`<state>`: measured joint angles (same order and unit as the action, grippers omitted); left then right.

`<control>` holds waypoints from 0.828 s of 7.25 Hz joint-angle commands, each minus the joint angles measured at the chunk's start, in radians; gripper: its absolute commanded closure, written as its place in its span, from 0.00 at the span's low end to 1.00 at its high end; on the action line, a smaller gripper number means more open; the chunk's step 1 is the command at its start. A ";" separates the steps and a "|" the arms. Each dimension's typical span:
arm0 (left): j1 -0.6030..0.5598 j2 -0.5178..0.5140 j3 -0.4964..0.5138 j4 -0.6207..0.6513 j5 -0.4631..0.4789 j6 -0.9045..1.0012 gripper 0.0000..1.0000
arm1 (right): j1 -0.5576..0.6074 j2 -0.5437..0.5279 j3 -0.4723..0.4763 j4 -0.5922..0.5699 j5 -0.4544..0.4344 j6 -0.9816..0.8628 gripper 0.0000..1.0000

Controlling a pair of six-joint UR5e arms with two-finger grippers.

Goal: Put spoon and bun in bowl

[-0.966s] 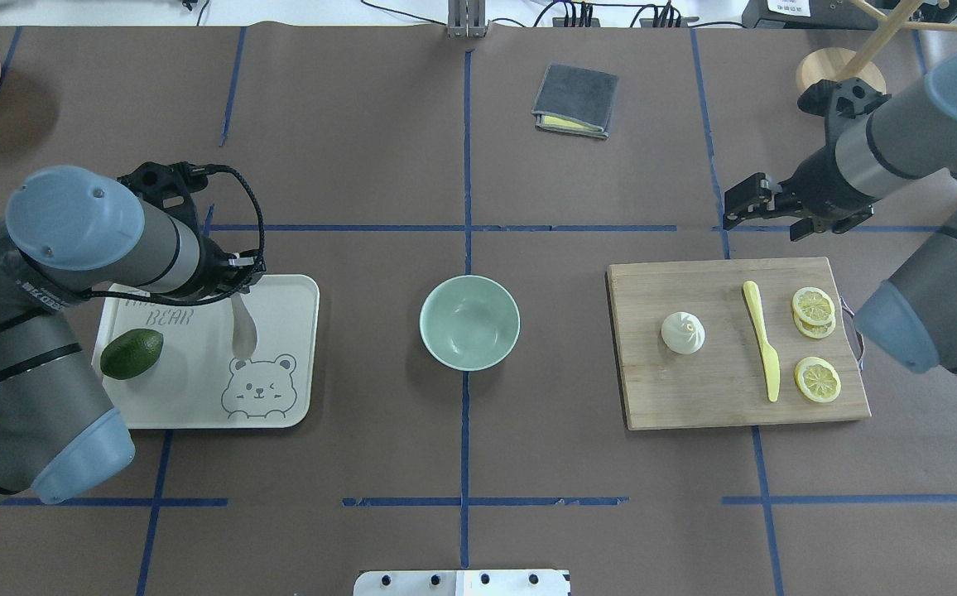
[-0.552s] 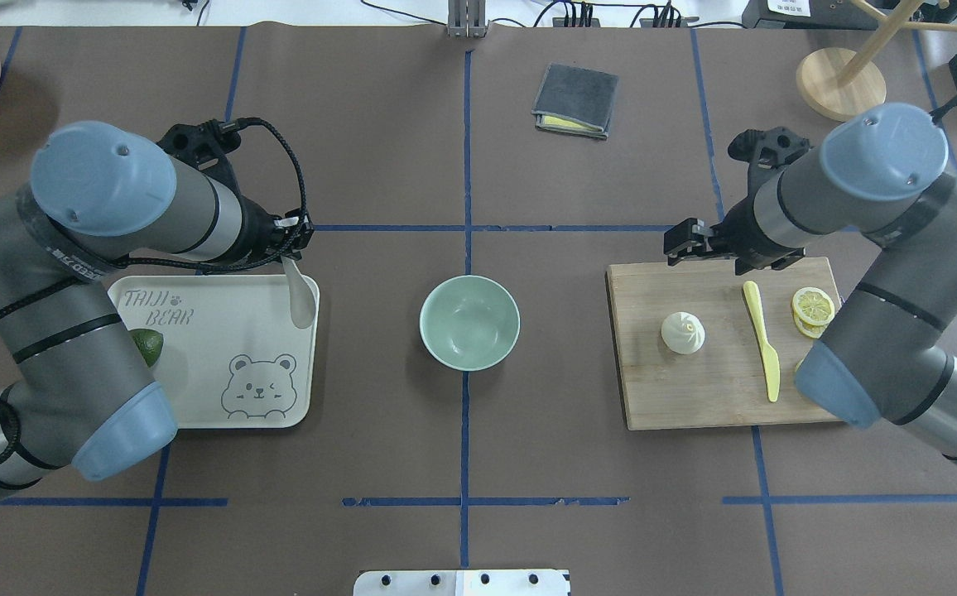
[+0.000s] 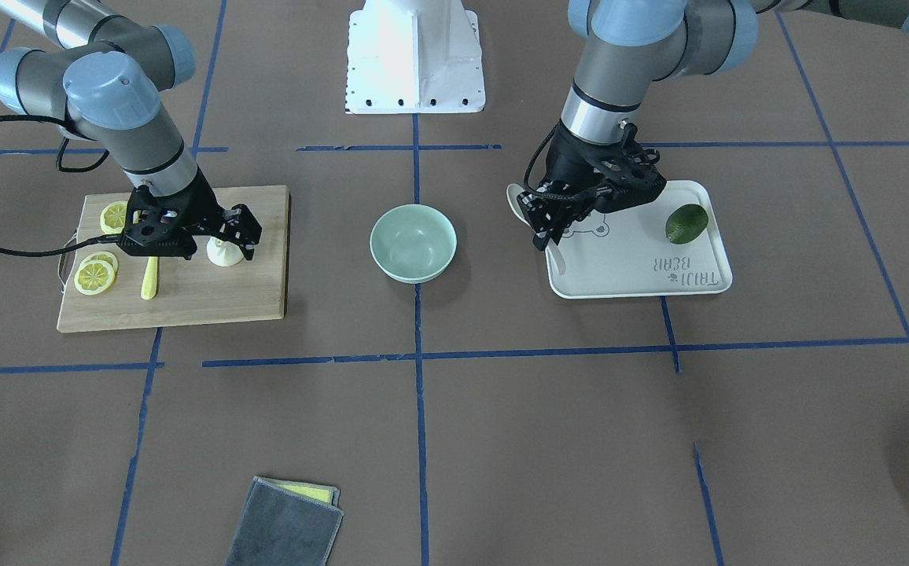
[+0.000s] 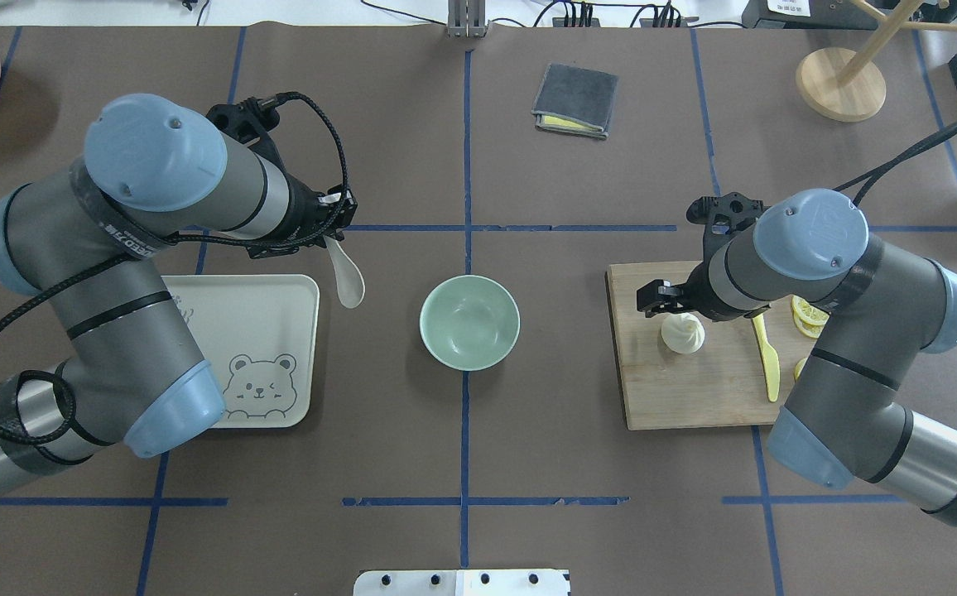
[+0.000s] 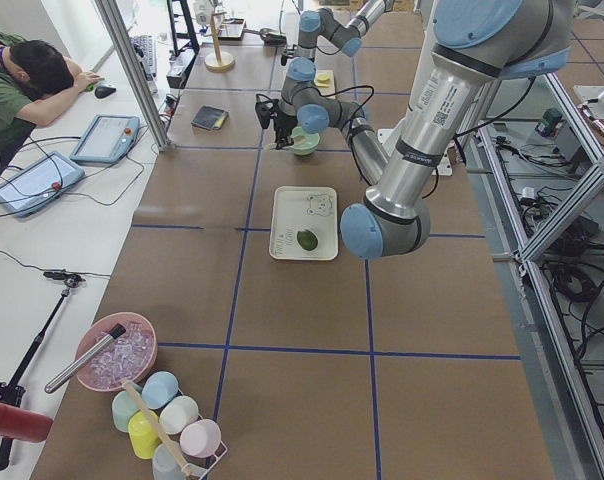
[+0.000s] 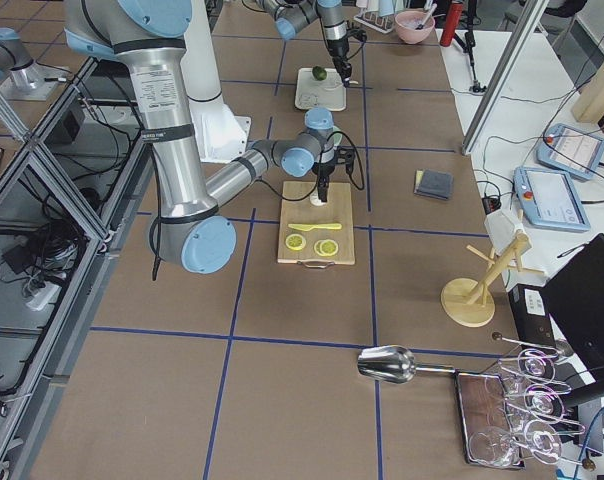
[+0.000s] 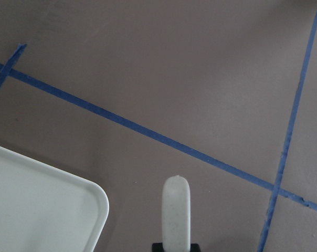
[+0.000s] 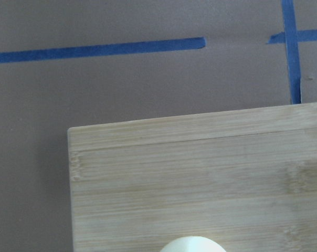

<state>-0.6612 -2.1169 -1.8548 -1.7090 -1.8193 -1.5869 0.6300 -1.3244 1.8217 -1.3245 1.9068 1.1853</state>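
Observation:
The off-white spoon [image 4: 349, 282] is in my left gripper [image 4: 334, 237], which is shut on its handle. It is in the air between the bear tray [image 4: 267, 327] and the mint-green bowl [image 4: 469, 323], which is empty. The handle end shows in the left wrist view [image 7: 176, 210]. The front view shows the spoon [image 3: 515, 197] and the left gripper [image 3: 542, 222]. The white pleated bun [image 4: 685, 334] sits on the wooden cutting board [image 4: 694, 389]. My right gripper [image 4: 670, 305] is open right over the bun [image 3: 223, 254], its jaws to either side of it.
A yellow plastic knife [image 4: 766, 352] and lemon slices [image 4: 811, 314] lie on the board right of the bun. A green avocado-like fruit [image 3: 686, 223] sits on the tray. A folded grey cloth [image 4: 575, 101] and a wooden stand [image 4: 840, 83] are at the far side.
My left gripper carried the spoon right, off the tray, toward the bowl. My right gripper moved left and toward the robot onto the board, down over the bun.

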 commanded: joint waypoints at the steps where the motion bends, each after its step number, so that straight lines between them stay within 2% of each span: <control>1: 0.002 -0.018 0.015 -0.017 0.000 -0.014 1.00 | -0.013 -0.002 -0.013 -0.008 0.006 0.000 0.00; 2: 0.003 -0.046 0.050 -0.023 0.000 -0.036 1.00 | -0.013 -0.004 -0.010 -0.010 0.011 0.000 0.03; 3: 0.003 -0.075 0.099 -0.070 0.000 -0.066 1.00 | -0.013 -0.004 -0.010 -0.013 0.011 0.002 0.24; 4: 0.006 -0.077 0.147 -0.157 0.000 -0.124 1.00 | -0.010 -0.007 -0.009 -0.013 0.014 0.000 0.55; 5: 0.008 -0.098 0.185 -0.185 0.000 -0.136 1.00 | -0.010 -0.012 -0.004 -0.013 0.015 0.000 0.77; 6: 0.017 -0.110 0.196 -0.187 0.000 -0.139 1.00 | -0.010 -0.012 -0.002 -0.012 0.015 0.000 0.81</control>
<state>-0.6523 -2.2091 -1.6875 -1.8727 -1.8193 -1.7109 0.6192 -1.3340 1.8163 -1.3371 1.9210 1.1859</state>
